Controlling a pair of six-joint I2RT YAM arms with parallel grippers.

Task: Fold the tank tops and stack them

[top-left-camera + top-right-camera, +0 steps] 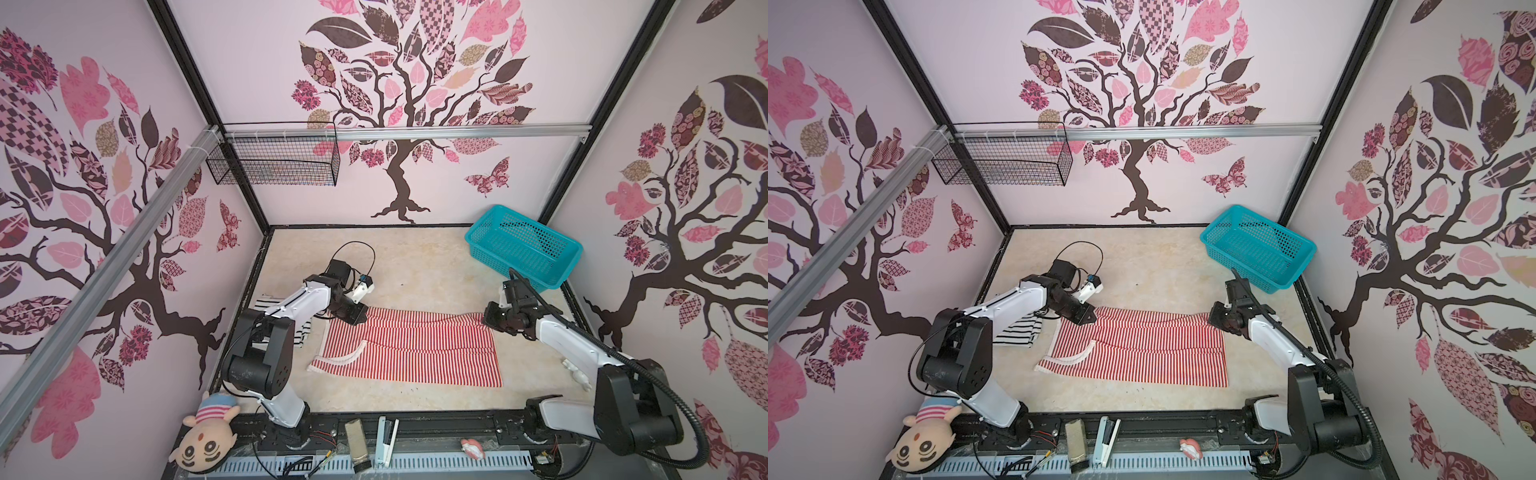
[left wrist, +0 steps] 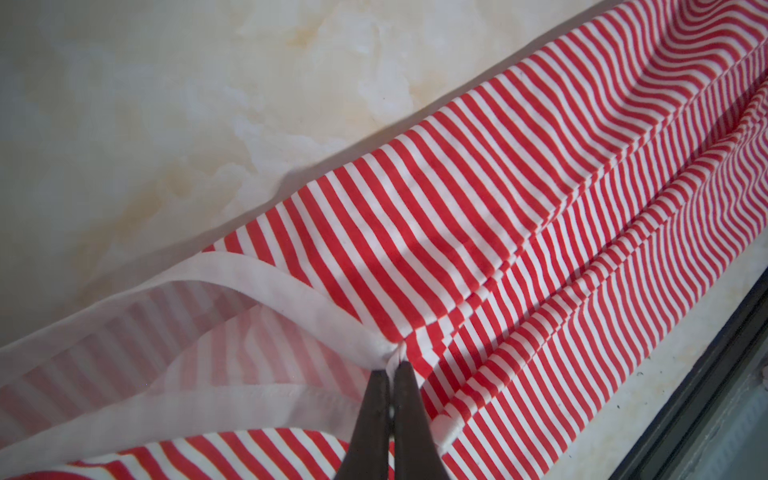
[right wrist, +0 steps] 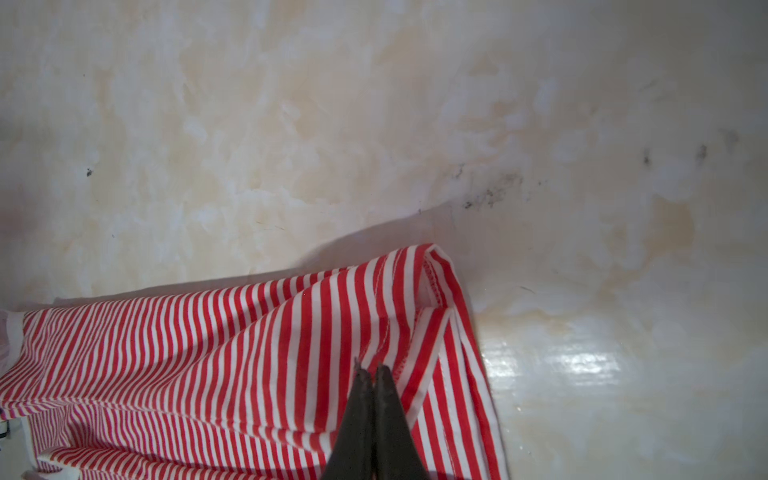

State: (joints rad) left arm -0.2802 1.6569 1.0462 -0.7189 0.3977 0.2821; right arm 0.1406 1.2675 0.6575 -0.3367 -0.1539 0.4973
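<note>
The soft red-and-white striped knit tank top (image 1: pixel 411 353) lies spread on the pale marbled desk (image 1: pixel 415 266). The left end effector (image 2: pixel 390 368) is clamped on its pale trim and the right end effector (image 3: pixel 372 370) on its hem corner. Best to lift both together, keeping that edge taut and level.

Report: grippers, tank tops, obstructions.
Left gripper: jaws shut on red-and-white striped knit tank top trim. Right gripper: jaws shut on its hem. Black-and-white striped knit top lies beside it. Nothing blocking.

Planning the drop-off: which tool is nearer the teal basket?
Right. The right tool pinches the red-and-white tank top near the teal basket; the left tool pinches its opposite end.
</note>
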